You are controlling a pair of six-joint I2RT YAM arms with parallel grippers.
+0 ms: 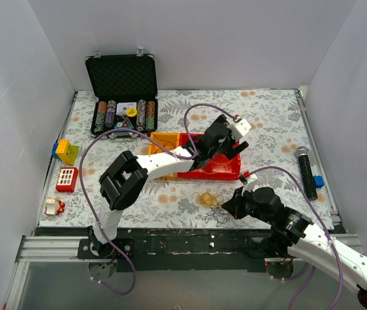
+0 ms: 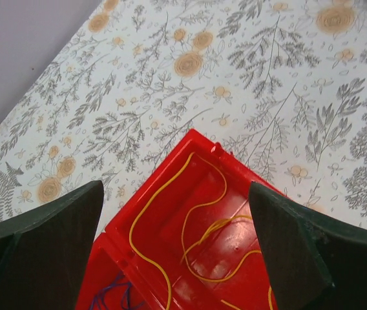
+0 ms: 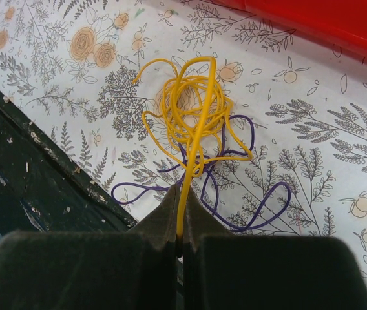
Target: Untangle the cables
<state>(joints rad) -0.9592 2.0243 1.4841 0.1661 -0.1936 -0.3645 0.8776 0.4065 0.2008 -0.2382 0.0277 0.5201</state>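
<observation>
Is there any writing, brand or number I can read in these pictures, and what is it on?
No text can be read.
Pale card in the black case: too small to read.
Red block: only a grid of white squares, no legible marks.
Red tray and cables: no writing.

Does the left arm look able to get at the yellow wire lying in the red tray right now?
Probably yes. The left gripper hangs open directly over the red tray, and the yellow wire lies loose on the tray floor beneath it, with nothing covering it.
</observation>
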